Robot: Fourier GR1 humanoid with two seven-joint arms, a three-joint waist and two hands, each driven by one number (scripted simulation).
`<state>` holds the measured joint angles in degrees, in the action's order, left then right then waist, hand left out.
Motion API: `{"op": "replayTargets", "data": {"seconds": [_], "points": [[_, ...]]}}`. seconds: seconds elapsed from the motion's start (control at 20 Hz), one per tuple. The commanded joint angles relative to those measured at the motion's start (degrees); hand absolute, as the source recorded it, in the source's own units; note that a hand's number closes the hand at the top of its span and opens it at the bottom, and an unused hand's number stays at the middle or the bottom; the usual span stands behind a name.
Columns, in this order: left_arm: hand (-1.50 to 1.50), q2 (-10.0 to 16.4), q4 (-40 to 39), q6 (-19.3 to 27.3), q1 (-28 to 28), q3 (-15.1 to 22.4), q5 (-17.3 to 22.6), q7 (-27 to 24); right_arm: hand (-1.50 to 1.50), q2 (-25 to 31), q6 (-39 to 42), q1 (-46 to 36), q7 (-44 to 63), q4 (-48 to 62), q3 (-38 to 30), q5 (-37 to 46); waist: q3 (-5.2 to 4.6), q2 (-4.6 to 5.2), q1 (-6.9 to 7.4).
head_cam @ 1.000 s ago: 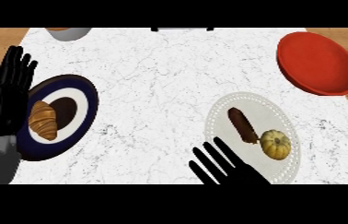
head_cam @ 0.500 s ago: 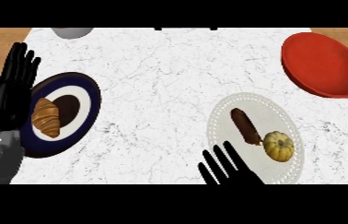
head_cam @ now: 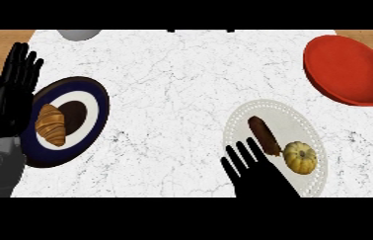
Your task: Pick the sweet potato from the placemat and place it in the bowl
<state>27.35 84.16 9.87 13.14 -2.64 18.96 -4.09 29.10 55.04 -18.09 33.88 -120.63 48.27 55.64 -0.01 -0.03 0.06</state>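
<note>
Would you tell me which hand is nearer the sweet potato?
Right. The right hand is just below-left of the sweet potato; the left hand rests far left.

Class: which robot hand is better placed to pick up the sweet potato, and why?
Right. The right robot hand is open beside the sweet potato; the left robot hand rests across the counter.

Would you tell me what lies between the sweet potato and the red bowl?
Head view: only placemat and bare counter between sweet potato and bowl.
</note>
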Motion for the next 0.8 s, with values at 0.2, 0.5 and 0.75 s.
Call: {"op": "replayTargets", "data": {"seconds": [0.2,0.5,0.75], "points": [[0.0,-1.0,-1.4,-2.5,1.7,-2.7,-0.2,1.9,-1.5,-1.9,-6.9,-2.1,-7.3,13.4,-3.2,4.7,0.02,0.1,0.16],[0.0,-4.8,4.3,-0.5,-3.5,-1.1,-3.9,-0.1,-1.5,2.4,-18.5,0.6,-15.8,20.6,-2.7,10.8,0.04,0.03,0.39],[0.0,-4.4,3.7,-1.1,-0.6,-3.0,-4.7,3.5,-1.5,3.6,-21.5,1.9,-23.0,22.5,-7.2,11.7,0.03,0.03,0.01]]}}
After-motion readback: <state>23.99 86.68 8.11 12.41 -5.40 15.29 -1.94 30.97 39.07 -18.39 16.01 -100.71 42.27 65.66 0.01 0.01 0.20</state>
